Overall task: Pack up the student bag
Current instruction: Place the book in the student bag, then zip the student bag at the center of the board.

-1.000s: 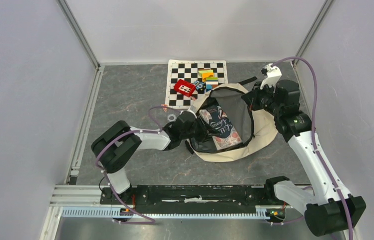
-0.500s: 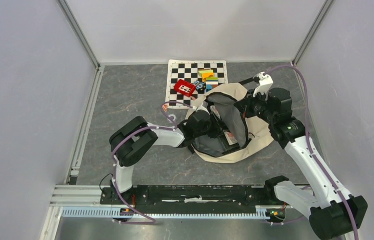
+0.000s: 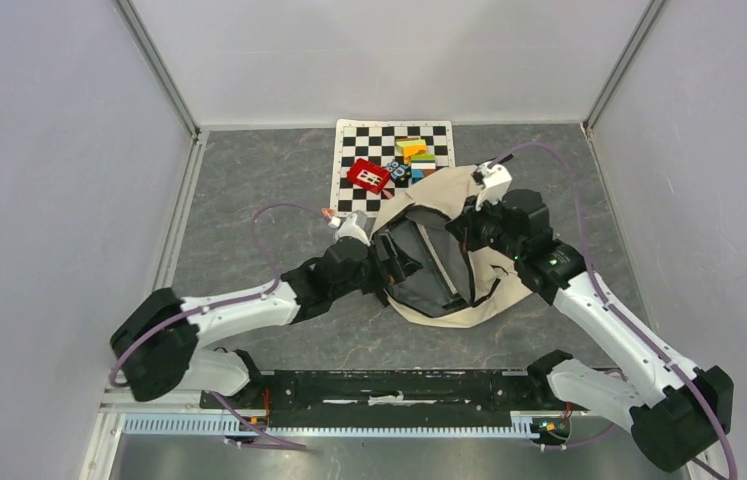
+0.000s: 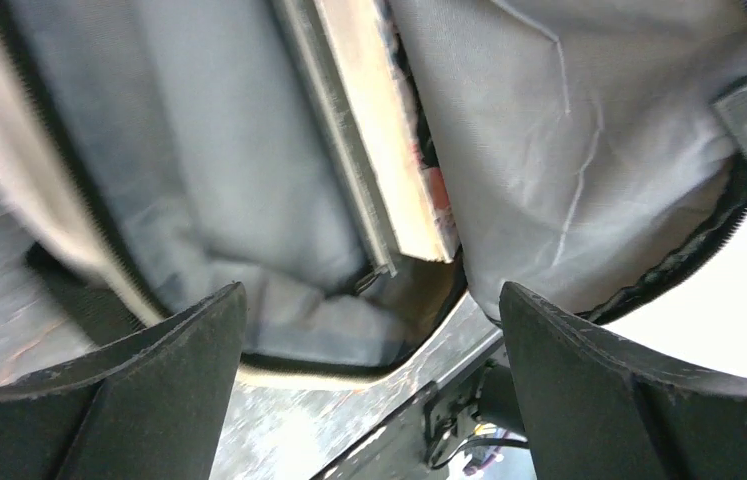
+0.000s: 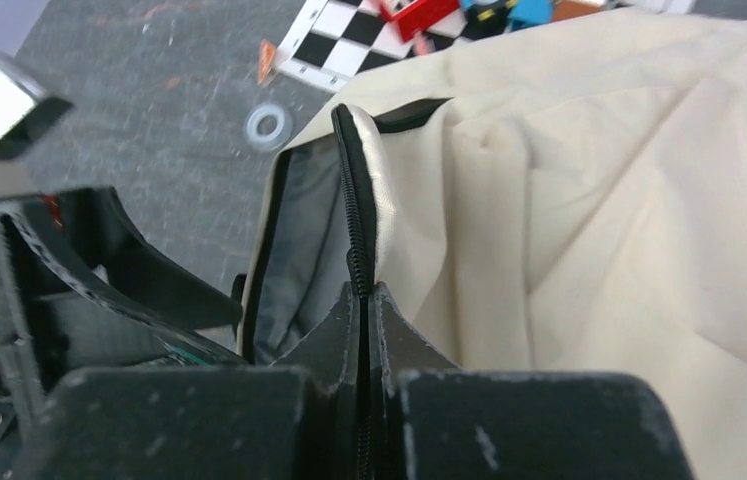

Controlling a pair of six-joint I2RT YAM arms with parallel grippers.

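Observation:
The student bag point(image 3: 509, 265), cream with black zipper trim and grey lining point(image 3: 429, 265), lies mid-table with its mouth facing left. My left gripper point(image 3: 397, 263) stands open at the mouth with nothing between its fingers. In the left wrist view, the left gripper point(image 4: 371, 292) looks into the lining point(image 4: 209, 180), where a book point(image 4: 389, 150) stands on edge. My right gripper point(image 3: 465, 228) is shut on the bag's upper zipper edge. The right wrist view shows this gripper point(image 5: 361, 292) pinching the black zipper point(image 5: 353, 200), with cream fabric point(image 5: 599, 200) to its right.
A checkerboard mat point(image 3: 369, 165) lies behind the bag, carrying a red block point(image 3: 368, 176) and stacked coloured blocks point(image 3: 415, 155). A white ring point(image 5: 268, 126) and a small orange piece point(image 5: 265, 60) lie on the grey table near the mat's corner. Walls enclose the workspace.
My left gripper has opened and drawn back from inside the bag, leaving the book in it. My right gripper has pulled the bag's flap leftward and nearer, narrowing the opening.

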